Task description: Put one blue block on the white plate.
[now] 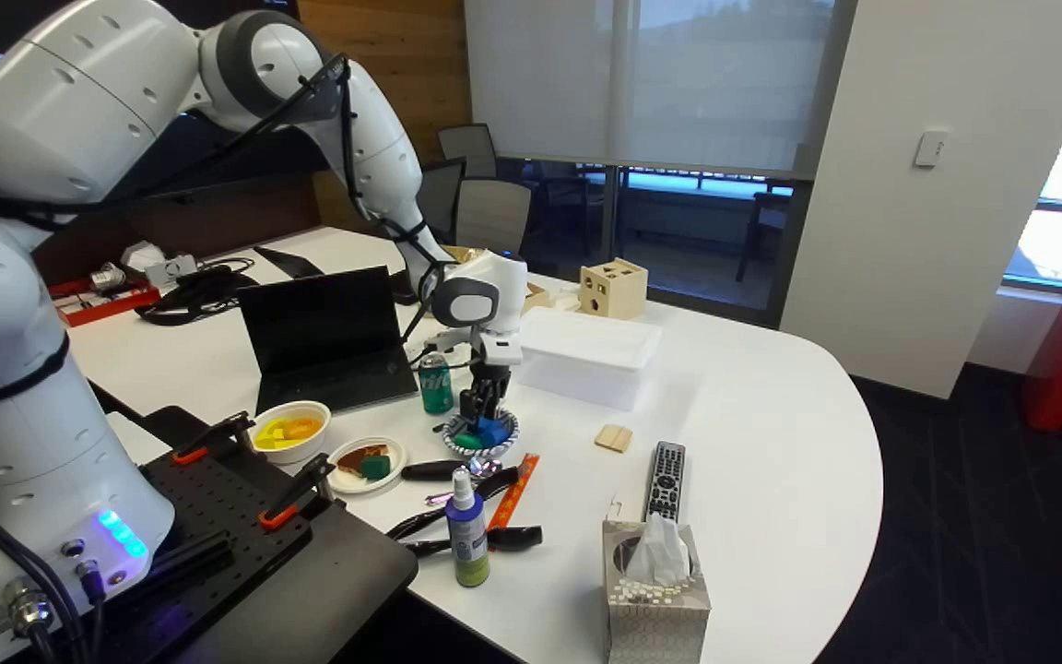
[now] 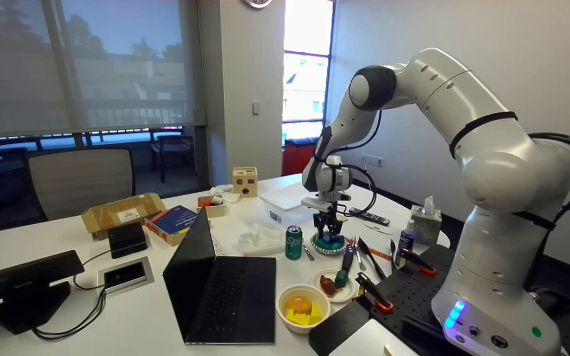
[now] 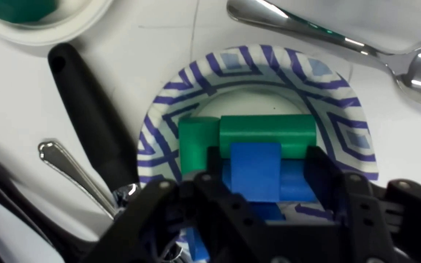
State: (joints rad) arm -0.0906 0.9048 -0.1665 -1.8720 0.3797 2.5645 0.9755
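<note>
Below centre in the wrist view, we find the gripper [image 3: 263, 160] parted around a blue block [image 3: 255, 173], with gaps at either side, nothing visibly held. The block sits in a patterned bowl [image 3: 355, 120]; the white plate [image 3: 37, 34] is upper left.

Where the things stand on the table [image 1: 771, 397]

In the wrist view, several blocks [image 3: 268, 129] lie in the bowl [image 3: 349, 120]. One block [image 3: 255, 171] lies over another, between the fingers [image 3: 322, 175] of the pincer [image 3: 263, 157] but apart from them. The spoon [image 3: 356, 46] lies at the upper right, apart from the bowl.

In both exterior views, the can [image 1: 436, 383] stands left of the bowl, and the laptop [image 1: 328, 337] is farther left. In an exterior view, this bowl has the container [image 1: 577, 376] behind it on the right, the spray bottle [image 1: 469, 539] before it, and, on the left, the plate [image 1: 345, 477], then a second bowl [image 1: 291, 456]. Right of the spray bottle stands the tissue box [image 1: 655, 622], with the remote [image 1: 666, 480] behind it.
</note>
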